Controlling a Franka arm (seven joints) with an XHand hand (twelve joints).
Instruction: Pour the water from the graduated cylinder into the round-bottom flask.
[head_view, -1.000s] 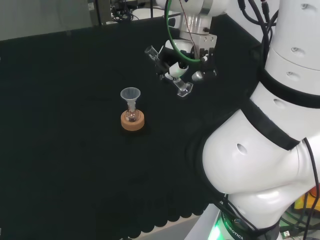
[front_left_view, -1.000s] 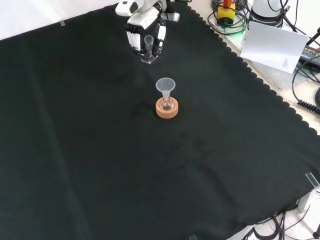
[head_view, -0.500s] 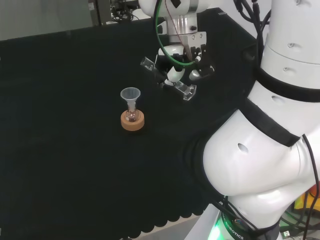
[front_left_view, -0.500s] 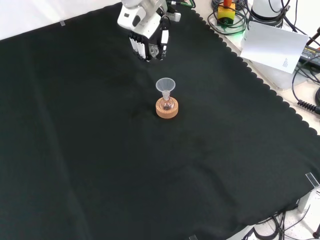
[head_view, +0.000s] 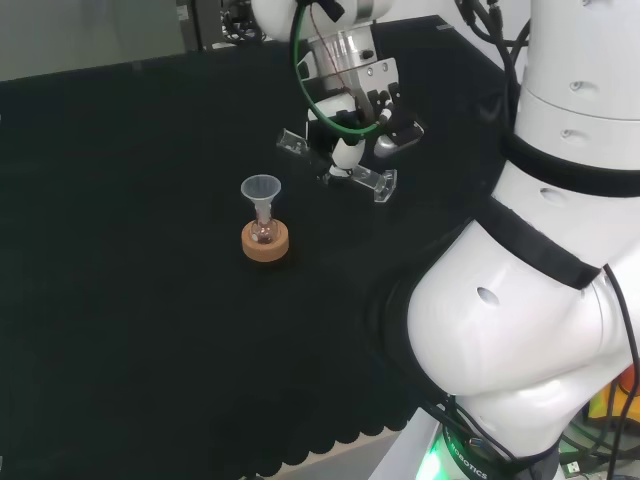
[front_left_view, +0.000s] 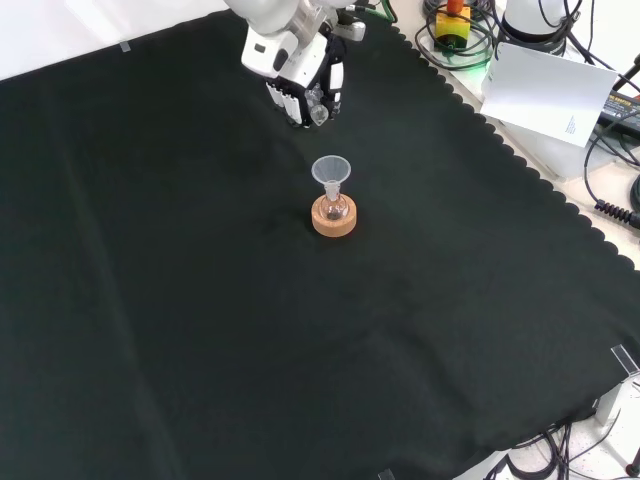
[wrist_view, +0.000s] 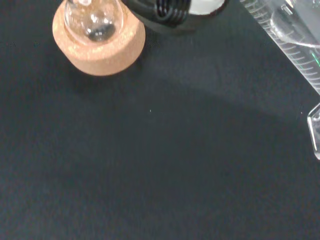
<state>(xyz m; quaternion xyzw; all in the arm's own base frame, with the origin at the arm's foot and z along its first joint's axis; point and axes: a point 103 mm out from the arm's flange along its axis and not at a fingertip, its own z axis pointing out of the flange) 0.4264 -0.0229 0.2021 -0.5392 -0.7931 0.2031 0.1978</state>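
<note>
A small round-bottom flask (head_view: 263, 232) sits on a cork ring (head_view: 265, 243) in the middle of the cloth, with a clear funnel (head_view: 261, 189) in its neck. The same flask (front_left_view: 334, 208), ring (front_left_view: 334, 219) and funnel (front_left_view: 331, 170) appear in the front view. The hand (head_view: 352, 140) hangs to the flask's right in the head view, shut on a clear graduated cylinder (head_view: 372, 182). The cylinder lies nearly level, its mouth (head_view: 289, 141) toward the funnel and above it. In the front view the hand (front_left_view: 303, 88) is beyond the funnel. The wrist view has the flask (wrist_view: 93, 17), ring (wrist_view: 100, 47) and cylinder wall (wrist_view: 292, 45).
The arm's white links (head_view: 540, 240) stand at the right of the head view. Beyond the cloth's scalloped edge (front_left_view: 500, 150) in the front view lie a white sheet (front_left_view: 550, 92) and cables (front_left_view: 620, 140).
The hand has moved slightly down in the head view and tipped the cylinder from steeply slanted to nearly level. In the front view the cylinder now points at the camera.
</note>
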